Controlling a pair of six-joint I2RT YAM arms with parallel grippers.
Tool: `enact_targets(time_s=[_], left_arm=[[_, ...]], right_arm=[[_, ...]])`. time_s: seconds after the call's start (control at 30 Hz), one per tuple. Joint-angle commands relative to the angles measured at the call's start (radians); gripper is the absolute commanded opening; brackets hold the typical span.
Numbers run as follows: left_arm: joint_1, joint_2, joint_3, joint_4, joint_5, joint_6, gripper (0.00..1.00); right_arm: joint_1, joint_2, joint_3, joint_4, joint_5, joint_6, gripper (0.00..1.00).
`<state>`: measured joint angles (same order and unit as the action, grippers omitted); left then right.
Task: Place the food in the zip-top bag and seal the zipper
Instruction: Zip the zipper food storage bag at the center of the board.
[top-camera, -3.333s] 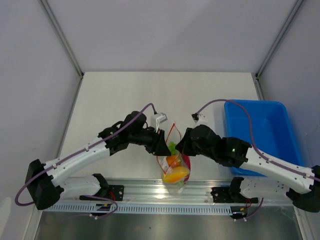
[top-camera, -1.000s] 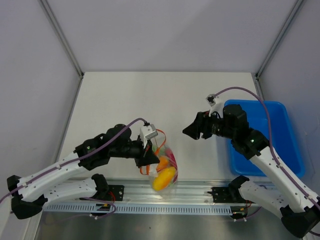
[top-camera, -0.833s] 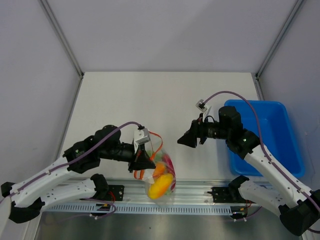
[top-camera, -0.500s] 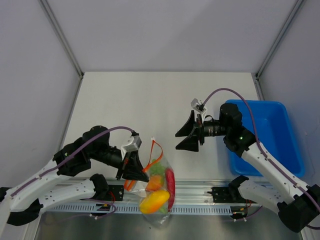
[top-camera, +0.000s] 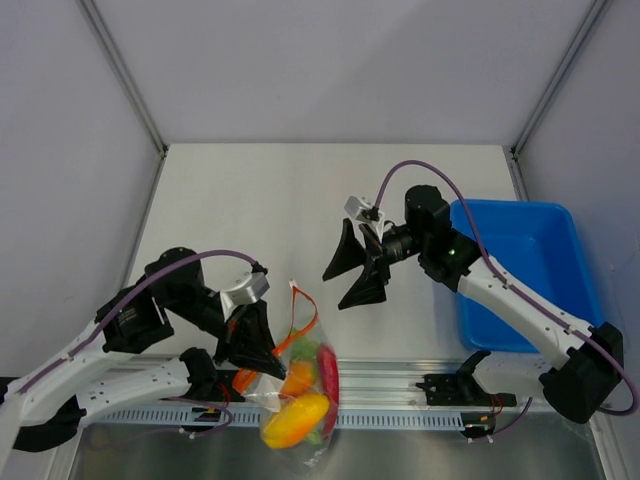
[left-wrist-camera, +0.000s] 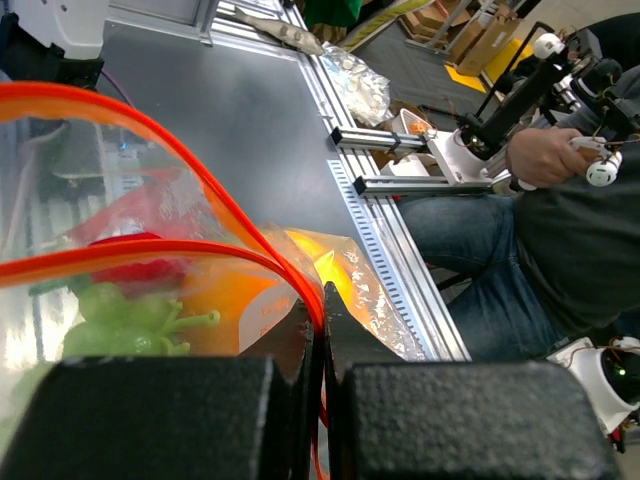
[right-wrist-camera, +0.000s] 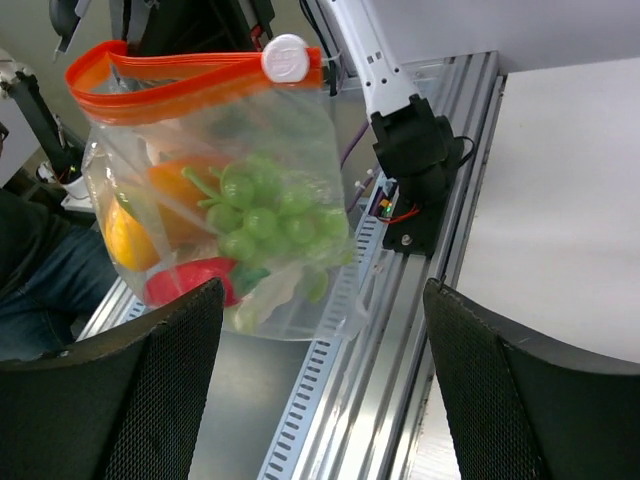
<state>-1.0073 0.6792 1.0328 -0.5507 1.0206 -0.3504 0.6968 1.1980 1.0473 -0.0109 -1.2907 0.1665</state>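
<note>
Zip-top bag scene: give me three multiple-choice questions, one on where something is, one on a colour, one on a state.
1. Where is the zip-top bag?
A) hanging from the left gripper at the table's near edge
B) lying flat mid-table
C) standing at the far edge

2. What colour is the zipper?
A) blue
B) green
C) orange-red

3. How is the right gripper?
A) shut on the bag
B) open, empty
C) shut on a chili

Answers:
A, the left gripper pinches the bag's mouth and the bag dangles.
C, the strip along the mouth is orange-red in the right wrist view.
B, its fingers stand apart above the table with nothing between them.
</note>
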Motion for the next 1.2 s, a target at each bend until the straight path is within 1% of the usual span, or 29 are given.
enact_targets(time_s=[0.0, 0.13, 0.3, 0.47, 0.67, 0.93, 1.03, 1.07, 1.1, 1.13, 1.17], left_arm=[[0.004, -0.021, 0.056, 0.101, 0.056, -0.047, 0.01], [0.003, -0.035, 0.052, 0.127, 0.065, -0.074, 0.0], [-0.002, -0.038, 0.055, 0.158, 0.076, -0.101, 0.01], [-0.007, -0.04, 0.058, 0.161, 0.069, -0.102, 0.01], [-0.007, -0.044, 0.053, 0.16, 0.064, -0.098, 0.01], [-0.007, -0.043, 0.044, 0.172, 0.065, -0.099, 0.0], [-0.007, -0.046, 0.044, 0.16, 0.055, -0.093, 0.0], [-0.007, -0.052, 0.042, 0.155, 0.05, -0.09, 0.0], [-0.007, -0.053, 0.039, 0.144, 0.041, -0.087, 0.01], [-0.007, -0.055, 0.039, 0.14, 0.035, -0.084, 0.01], [-0.007, -0.061, 0.038, 0.137, 0.032, -0.081, 0.01]], right_arm=[[0.009, 0.044, 0.071, 0.034, -0.044, -0.033, 0.82], [0.038, 0.1, 0.106, 0.141, -0.053, 0.019, 0.82], [0.082, 0.205, 0.209, 0.167, -0.094, 0.031, 0.83], [0.164, 0.268, 0.287, 0.164, -0.148, 0.027, 0.83], [0.243, 0.282, 0.324, 0.121, -0.202, -0.013, 0.83], [0.296, 0.313, 0.361, 0.071, -0.217, -0.045, 0.82], [0.316, 0.325, 0.384, 0.017, -0.245, -0.091, 0.76], [0.319, 0.328, 0.404, -0.041, -0.254, -0.126, 0.7], [0.322, 0.33, 0.419, -0.157, -0.262, -0.163, 0.65], [0.322, 0.333, 0.437, -0.225, -0.294, -0.286, 0.52], [0.32, 0.344, 0.483, -0.395, -0.315, -0.358, 0.45]])
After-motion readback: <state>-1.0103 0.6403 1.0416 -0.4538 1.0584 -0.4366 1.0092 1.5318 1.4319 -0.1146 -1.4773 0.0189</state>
